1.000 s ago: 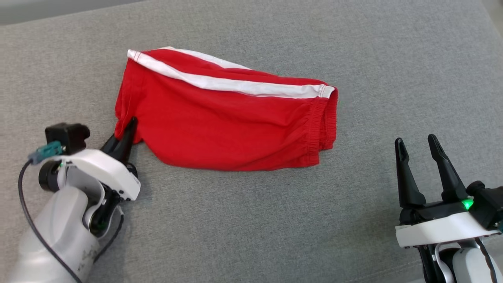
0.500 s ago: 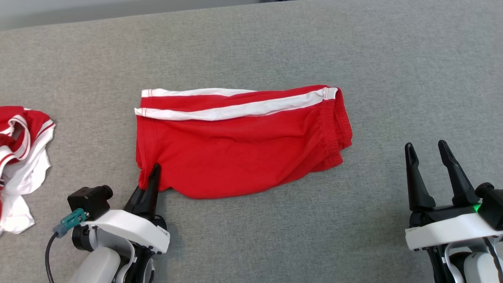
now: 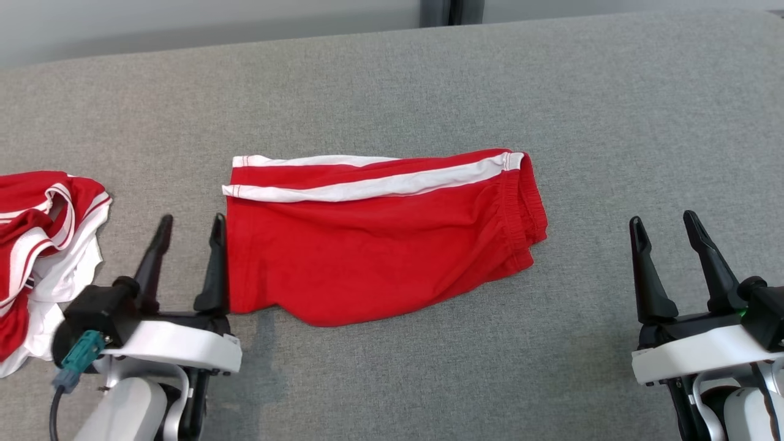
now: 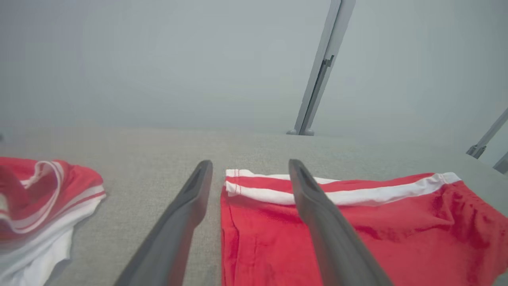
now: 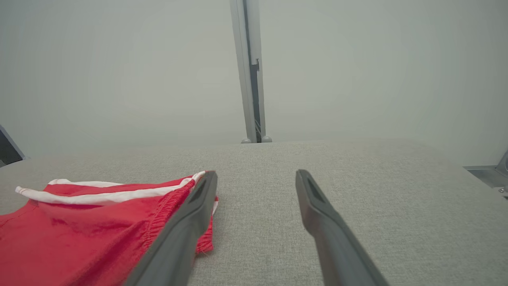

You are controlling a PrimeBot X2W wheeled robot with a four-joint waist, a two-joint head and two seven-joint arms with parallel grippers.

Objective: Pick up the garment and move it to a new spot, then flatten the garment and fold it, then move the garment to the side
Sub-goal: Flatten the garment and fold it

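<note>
We see the red shorts [image 3: 380, 239] lying folded and fairly flat in the middle of the grey woven surface [image 3: 392, 79], a soft knit cloth with shallow creases and a rounded lower edge; two white stripes [image 3: 367, 187] run along the far side of the shorts, and a gathered elastic waistband [image 3: 523, 202], puckered in fine ridges, forms their right end; just left of the shorts stands the left gripper [image 3: 193, 217], its two long, dark, tapering fingers spread wide and holding nothing, the right finger lying close along the left hem of the shorts, and we cannot tell whether it touches the cloth; well to the right of the shorts, apart from the waistband, the right gripper [image 3: 663, 217] shows the same matt dark fingers spread wide, nothing between them; both grippers sit on glossy white shells, with a teal plug [image 3: 79, 361] on the left one and a small green light [image 3: 744, 313] on the right one; farther left of the shorts, a crumpled heap of red and white cloth [image 3: 43, 239] lies loosely bunched; beyond the shorts, a pale post [image 3: 450, 11] rises past the far edge of the surface.
</note>
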